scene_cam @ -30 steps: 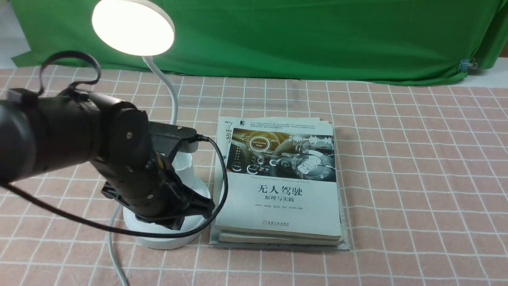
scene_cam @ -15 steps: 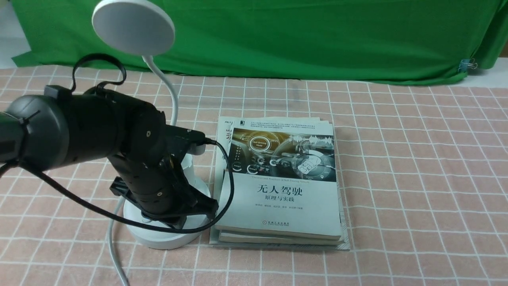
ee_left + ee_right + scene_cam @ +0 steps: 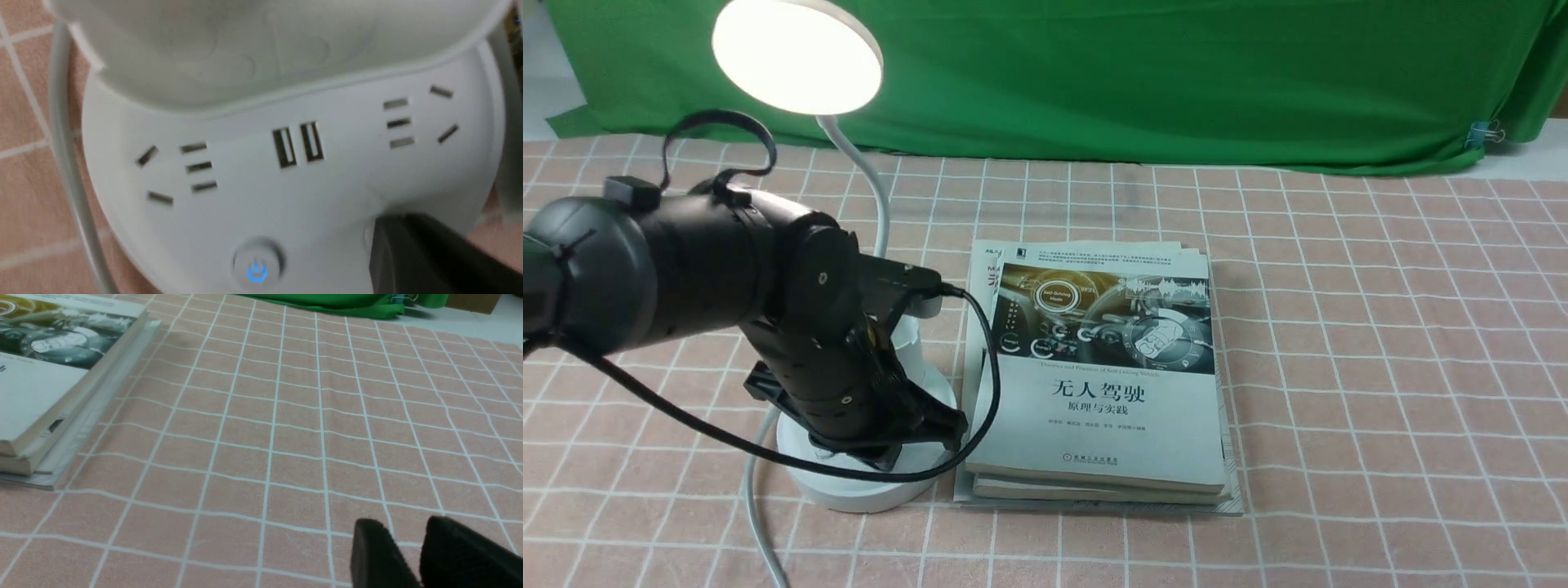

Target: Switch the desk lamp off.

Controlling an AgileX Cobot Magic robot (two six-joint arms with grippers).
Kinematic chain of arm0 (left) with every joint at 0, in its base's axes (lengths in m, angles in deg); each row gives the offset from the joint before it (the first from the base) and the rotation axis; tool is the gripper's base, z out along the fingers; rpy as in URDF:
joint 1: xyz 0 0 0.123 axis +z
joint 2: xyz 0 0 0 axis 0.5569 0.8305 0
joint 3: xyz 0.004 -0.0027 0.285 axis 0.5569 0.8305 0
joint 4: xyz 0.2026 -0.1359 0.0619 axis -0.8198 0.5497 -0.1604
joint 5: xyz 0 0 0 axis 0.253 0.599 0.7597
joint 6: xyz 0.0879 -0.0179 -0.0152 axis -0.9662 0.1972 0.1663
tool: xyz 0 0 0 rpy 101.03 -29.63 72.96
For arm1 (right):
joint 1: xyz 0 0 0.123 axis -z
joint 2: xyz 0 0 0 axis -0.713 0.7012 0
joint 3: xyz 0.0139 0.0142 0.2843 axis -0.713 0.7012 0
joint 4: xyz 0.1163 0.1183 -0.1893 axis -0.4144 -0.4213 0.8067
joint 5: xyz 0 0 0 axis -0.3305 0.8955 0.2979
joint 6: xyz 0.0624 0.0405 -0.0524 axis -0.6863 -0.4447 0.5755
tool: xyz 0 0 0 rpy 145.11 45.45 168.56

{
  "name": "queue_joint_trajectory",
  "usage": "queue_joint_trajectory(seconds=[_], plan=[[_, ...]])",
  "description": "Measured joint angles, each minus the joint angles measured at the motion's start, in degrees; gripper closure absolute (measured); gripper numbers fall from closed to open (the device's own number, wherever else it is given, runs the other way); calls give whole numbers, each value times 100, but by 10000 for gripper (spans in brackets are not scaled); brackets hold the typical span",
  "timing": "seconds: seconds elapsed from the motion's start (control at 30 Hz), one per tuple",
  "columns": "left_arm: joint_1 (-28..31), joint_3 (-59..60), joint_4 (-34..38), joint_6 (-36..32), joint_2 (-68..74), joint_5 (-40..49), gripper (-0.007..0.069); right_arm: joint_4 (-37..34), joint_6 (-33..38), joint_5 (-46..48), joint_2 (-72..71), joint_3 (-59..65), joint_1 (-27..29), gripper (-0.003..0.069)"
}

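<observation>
Currently, the left claw (image 3: pixel 392 216), fingers together, reaches the glowing desk lamp (image 3: pixel 796 57).

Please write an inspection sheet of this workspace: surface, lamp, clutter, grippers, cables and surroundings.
Surface: tabletop with a pinkish tile pattern and pale grid lines; no spill seen.
Job's things: desk lamp lit; its power button glows blue.
Clutter: stack of books beside the lamp base.
Grippers: left gripper over the lamp base, fingers together; right gripper above the tabletop, fingertips slightly apart.
Cables: pale cable beside the lamp base; black cable along the left arm.
Surroundings: green cloth behind, with a clip.
</observation>
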Motion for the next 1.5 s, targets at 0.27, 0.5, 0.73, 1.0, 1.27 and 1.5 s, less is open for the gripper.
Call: queue_joint_trajectory(seconds=[0.27,0.5,0.73,1.0,1.27,1.5], plan=[[55,-66,-20,0,23,98,619,0,0,0,0,0,0,419],[59,27,114,0,-779,613,619,0,0,0,0,0,0,419],[52,440,221,0,-2361,470,619,0,0,0,0,0,0,419],[52,2676,594,0,-5022,-1554,619,0,0,0,0,0,0,419],[52,3798,640,-6,-6344,-2142,619,0,0,0,0,0,0,419],[52,4029,571,-26,-6510,-2134,619,0,0,0,0,0,0,419]])
